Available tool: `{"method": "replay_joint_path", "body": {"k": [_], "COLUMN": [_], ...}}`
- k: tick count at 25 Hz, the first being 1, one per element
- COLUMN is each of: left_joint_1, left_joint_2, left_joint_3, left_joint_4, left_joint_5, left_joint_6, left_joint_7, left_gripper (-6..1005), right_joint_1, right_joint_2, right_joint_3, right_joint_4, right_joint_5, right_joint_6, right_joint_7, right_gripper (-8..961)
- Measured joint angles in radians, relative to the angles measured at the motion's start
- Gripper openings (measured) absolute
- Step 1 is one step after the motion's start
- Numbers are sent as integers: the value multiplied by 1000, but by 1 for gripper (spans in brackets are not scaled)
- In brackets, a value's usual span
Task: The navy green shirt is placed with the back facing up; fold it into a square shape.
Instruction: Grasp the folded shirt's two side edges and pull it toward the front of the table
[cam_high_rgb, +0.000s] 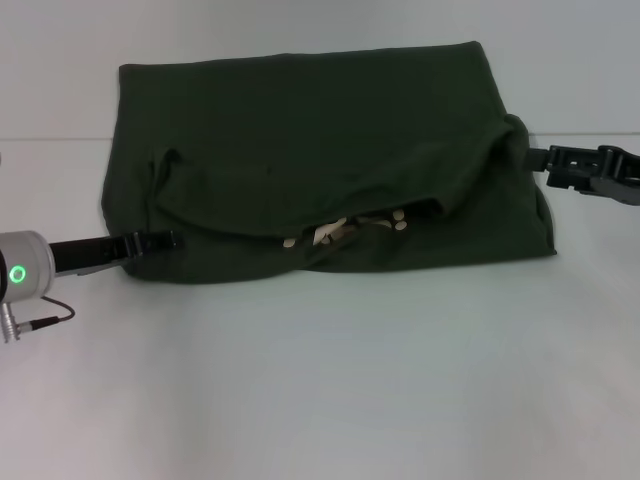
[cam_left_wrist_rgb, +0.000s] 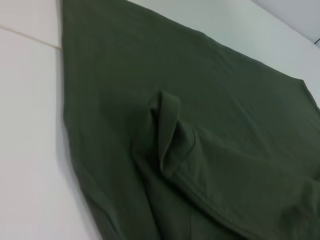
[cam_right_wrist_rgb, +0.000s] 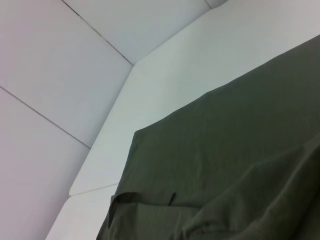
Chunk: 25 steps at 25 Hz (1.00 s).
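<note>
Jaws: cannot tell on either side; left gripper (cam_high_rgb: 165, 240) and right gripper (cam_high_rgb: 530, 155) touch shirt (cam_high_rgb: 320, 160) edges on desk (cam_high_rgb: 320, 380).

One shirt (cam_high_rgb: 320, 140) is counted on one surface (cam_high_rgb: 320, 380). Two grippers are seen: left gripper (cam_high_rgb: 165, 240), right gripper (cam_high_rgb: 535, 158). Parts of a pale print (cam_high_rgb: 345, 228) are visible.

I see a dark olive-green soft fabric shirt (cam_high_rgb: 320, 150) with a pale cream print (cam_high_rgb: 340, 230) peeking from its fold, on a flat white table (cam_high_rgb: 320, 380). Both tools look black.
</note>
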Motion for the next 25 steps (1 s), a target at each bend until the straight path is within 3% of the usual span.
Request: {"method": "replay_joint_path", "body": {"k": [9, 11, 25], "left_joint_1": [2, 2, 16], "left_joint_2": [6, 3, -5], "left_joint_3": [11, 12, 12], "left_joint_4": [18, 24, 58], "left_joint_5": [47, 52, 52], "left_joint_6": [27, 31, 50], "left_joint_7": [-39, -39, -27], "left_gripper": [726, 607, 104], "right_joint_1": [3, 3, 5], "right_joint_2": [0, 0, -10], "right_joint_3": [4, 4, -3], "right_joint_4": [3, 3, 7], "right_joint_5": [1, 1, -2], "right_joint_6": [0, 0, -16], "right_joint_7": [0, 0, 7], "right_gripper": [713, 713, 713]}}
